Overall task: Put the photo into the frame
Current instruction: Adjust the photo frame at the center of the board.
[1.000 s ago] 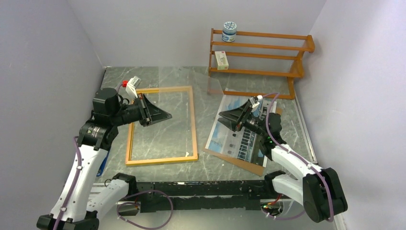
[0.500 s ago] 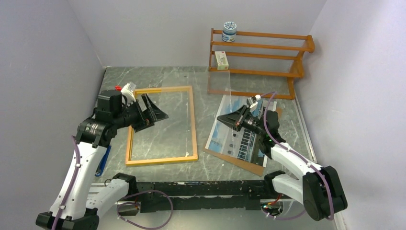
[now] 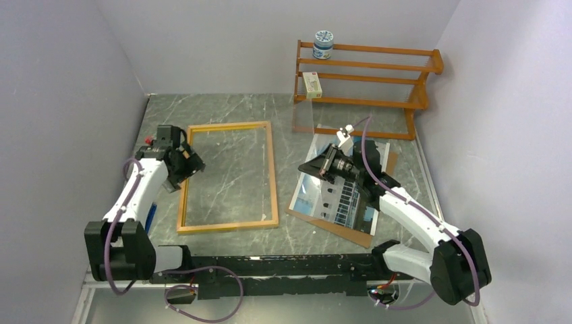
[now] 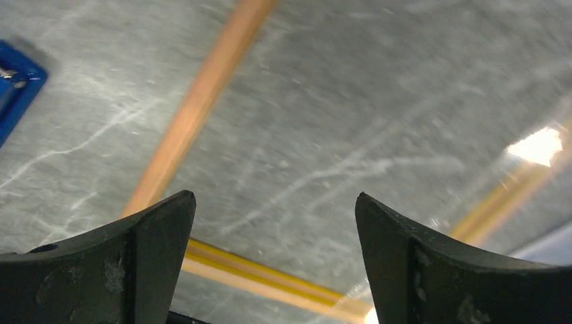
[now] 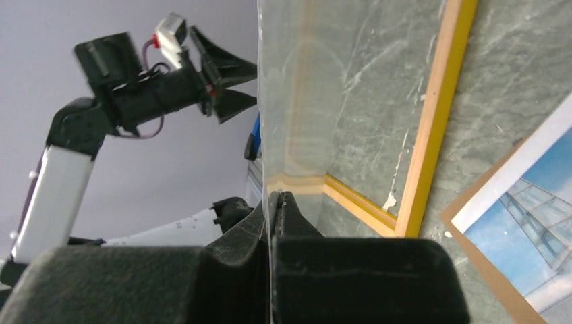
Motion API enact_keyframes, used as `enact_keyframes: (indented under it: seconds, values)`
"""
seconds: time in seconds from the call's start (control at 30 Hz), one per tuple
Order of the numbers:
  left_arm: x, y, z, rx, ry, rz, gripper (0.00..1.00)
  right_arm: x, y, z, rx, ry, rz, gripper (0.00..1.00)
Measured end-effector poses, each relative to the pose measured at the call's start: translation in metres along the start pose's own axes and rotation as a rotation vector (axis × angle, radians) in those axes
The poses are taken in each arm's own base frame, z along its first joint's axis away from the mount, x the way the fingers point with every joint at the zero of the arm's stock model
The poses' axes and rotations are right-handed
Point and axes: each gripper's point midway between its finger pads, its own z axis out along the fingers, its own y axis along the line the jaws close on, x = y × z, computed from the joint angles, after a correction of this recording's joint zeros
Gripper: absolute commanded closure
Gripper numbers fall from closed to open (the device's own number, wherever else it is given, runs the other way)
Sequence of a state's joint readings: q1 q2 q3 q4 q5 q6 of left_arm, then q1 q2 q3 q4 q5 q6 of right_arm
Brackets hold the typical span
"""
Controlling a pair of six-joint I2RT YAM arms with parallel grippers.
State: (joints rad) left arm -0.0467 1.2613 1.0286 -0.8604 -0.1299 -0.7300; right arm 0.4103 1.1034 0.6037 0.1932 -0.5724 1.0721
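Note:
The frame (image 3: 273,177) lies flat on the grey table, wood-coloured from above, with a yellow edge (image 5: 432,128) in the right wrist view. To its right the photo (image 3: 337,196) lies picture-side up on a brown backing board (image 3: 337,231). My right gripper (image 3: 305,169) is shut on the upper edge of a clear sheet (image 3: 308,125), which stands upright between frame and photo; the pads (image 5: 290,209) pinch the clear sheet (image 5: 297,101). My left gripper (image 3: 189,164) hangs open and empty over the frame's left rail (image 4: 202,101).
An orange-brown shelf rack (image 3: 364,74) stands at the back right with a jar (image 3: 324,44) on top and a small box (image 3: 312,84) on a shelf. A blue object (image 3: 150,219) lies left of the frame. Grey walls close in on both sides.
My left gripper let go of the clear sheet, opened wide and drew back left over the frame's rail. My right gripper closed on the sheet, which now stands upright on the right.

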Motion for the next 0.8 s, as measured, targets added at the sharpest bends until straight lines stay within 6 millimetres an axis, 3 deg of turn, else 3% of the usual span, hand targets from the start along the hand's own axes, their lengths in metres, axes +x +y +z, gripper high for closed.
enact_keyframes:
  seconds: [0.1, 0.23, 0.37, 0.53, 0.63, 0.8]
  values:
    - [-0.004, 0.032, 0.025, -0.072, 0.010, -0.093, 0.06, 0.002, 0.018, 0.002, 0.000, 0.021, -0.057, 1.00]
    - [-0.010, 0.051, 0.045, -0.090, 0.003, -0.166, 0.06, 0.003, 0.044, 0.007, -0.019, 0.053, -0.112, 1.00]
    - [-0.008, 0.053, 0.068, -0.056, 0.025, -0.195, 0.06, 0.005, 0.066, 0.019, -0.036, 0.096, -0.148, 1.00]
    - [0.004, 0.047, 0.087, 0.021, 0.082, -0.223, 0.26, 0.008, 0.077, 0.038, -0.021, 0.153, -0.180, 1.00]
    - [0.013, 0.037, 0.090, 0.096, 0.113, -0.230, 0.35, 0.008, 0.076, 0.049, -0.004, 0.176, -0.185, 1.00]
    - [0.031, 0.021, 0.081, 0.204, 0.182, -0.253, 0.41, 0.005, 0.060, 0.066, 0.052, 0.193, -0.172, 1.00]
